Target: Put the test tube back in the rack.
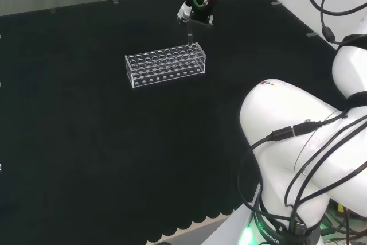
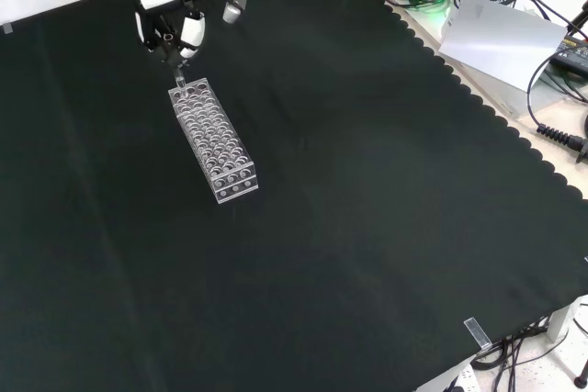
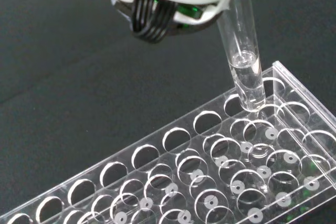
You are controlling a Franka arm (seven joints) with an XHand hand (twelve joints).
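The test tube hangs nearly upright, slightly tilted, its rounded bottom just at the top plate of the rack, over a hole near the rack's end corner. The hand grasps its upper part from directly above. I judge the coming move must go straight down along the tube's long axis.

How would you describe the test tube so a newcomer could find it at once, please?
On the black cloth stands one clear rack of round holes. Just above its end nearest the hand hangs the test tube, pinched by that hand: a slim clear tube holding a little clear liquid.
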